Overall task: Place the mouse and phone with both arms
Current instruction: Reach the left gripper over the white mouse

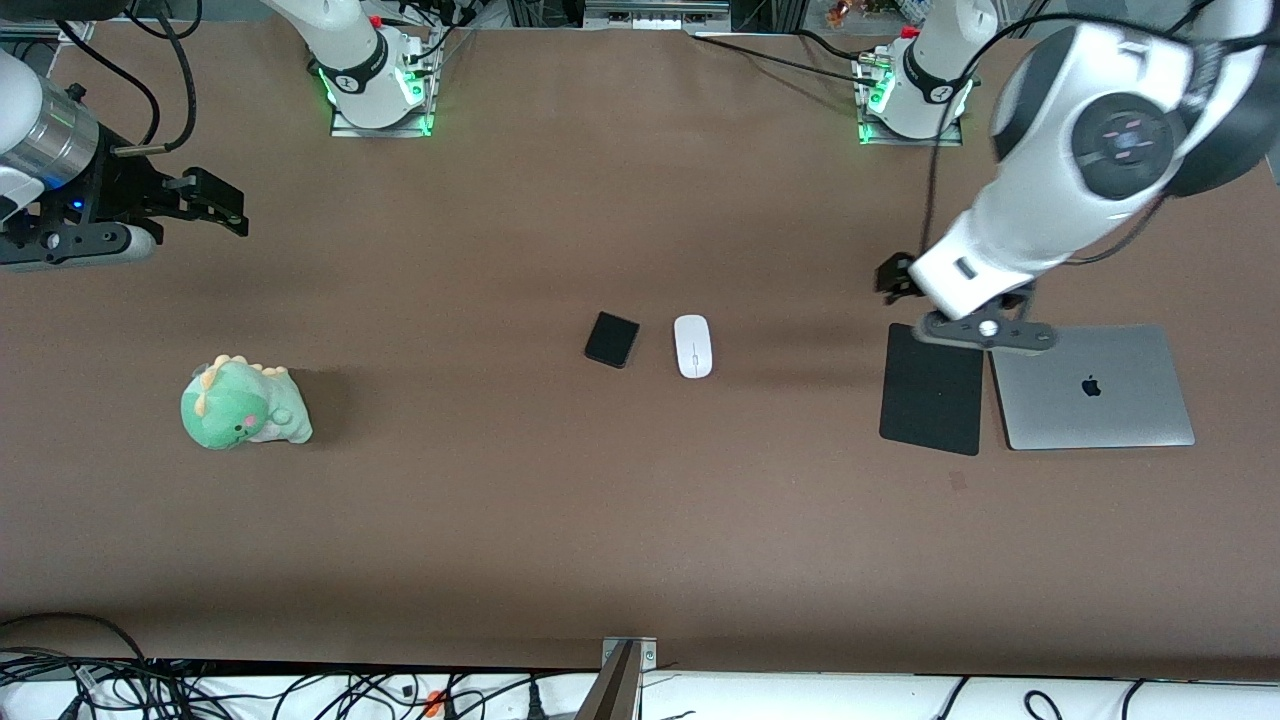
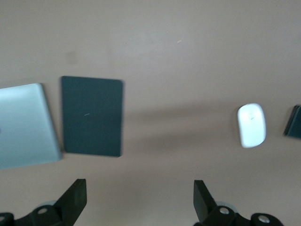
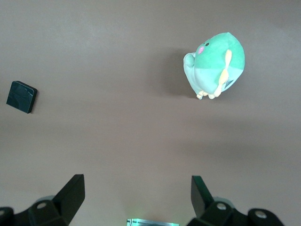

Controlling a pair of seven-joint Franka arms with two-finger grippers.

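— While both arms hang empty, where do the mouse [image 1: 693,346] and phone [image 1: 611,339] lie?

— Mid-worktop, side by side, untouched; nothing placed yet.

— The grippers?

— Left gripper [image 2: 140,200], fingers spread wide and empty, hovers just off the mouse pad's [image 1: 932,388] edge, beside the laptop [image 1: 1095,386]. Right gripper [image 3: 136,197], equally wide and empty, waits at its end's edge, away from the plush dinosaur [image 1: 243,403]. Both pickups remain.

Green plush dinosaur [image 1: 244,404]; black mouse pad [image 1: 932,391] beside closed laptop [image 1: 1095,387].
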